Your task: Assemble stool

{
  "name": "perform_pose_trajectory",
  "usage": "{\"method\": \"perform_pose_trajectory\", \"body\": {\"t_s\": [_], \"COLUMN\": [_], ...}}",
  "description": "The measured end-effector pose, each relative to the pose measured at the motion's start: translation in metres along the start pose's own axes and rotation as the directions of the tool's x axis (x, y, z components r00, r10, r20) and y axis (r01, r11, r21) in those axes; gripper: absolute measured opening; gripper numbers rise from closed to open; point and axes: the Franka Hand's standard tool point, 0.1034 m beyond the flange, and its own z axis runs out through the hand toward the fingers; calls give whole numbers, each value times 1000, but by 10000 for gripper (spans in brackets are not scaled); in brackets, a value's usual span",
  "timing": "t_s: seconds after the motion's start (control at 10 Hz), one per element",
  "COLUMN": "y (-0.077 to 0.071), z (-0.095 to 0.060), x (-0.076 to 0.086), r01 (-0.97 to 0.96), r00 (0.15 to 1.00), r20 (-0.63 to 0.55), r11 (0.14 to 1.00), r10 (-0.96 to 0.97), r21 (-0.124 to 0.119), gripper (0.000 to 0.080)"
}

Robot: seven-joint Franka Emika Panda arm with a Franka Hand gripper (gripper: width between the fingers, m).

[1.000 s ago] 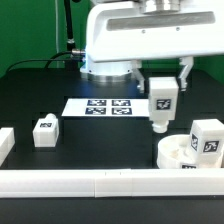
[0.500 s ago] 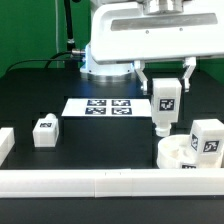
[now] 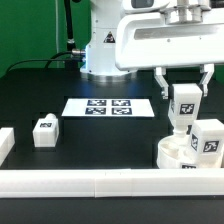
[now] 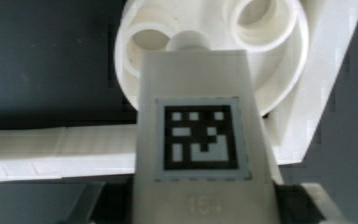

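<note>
My gripper [image 3: 184, 97] is shut on a white tagged leg [image 3: 183, 108] and holds it upright just above the round seat [image 3: 176, 155] at the exterior view's right. In the wrist view the held leg [image 4: 197, 125] fills the middle, with the seat [image 4: 274, 45] and one of its holes beyond its tip. A second leg [image 3: 207, 137] stands upright in the seat. A third leg [image 3: 44, 131] lies loose on the table at the exterior view's left.
The marker board [image 3: 108, 107] lies flat at the table's middle. A long white border bar [image 3: 95, 183] runs along the front edge, with a short bar [image 3: 5, 144] at the left. The robot's base [image 3: 105, 50] stands behind.
My gripper has moved to the exterior view's right with the leg, from beside the marker board to above the seat.
</note>
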Motion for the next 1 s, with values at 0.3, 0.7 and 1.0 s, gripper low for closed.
{"method": "perform_pose_trajectory", "body": {"t_s": [0.3,0.7,1.0], "y": [1,15,16], "z": [2,11,12], "x": [-3,-2,-2], "r01": [18,36,37], "r00": [1000,999,999], "r20": [4,13,14], "r11": [1000,999,999], "r10": [-18,-36,-36], "r21": [-2,-15,-15], "gripper": [338,338,338]}}
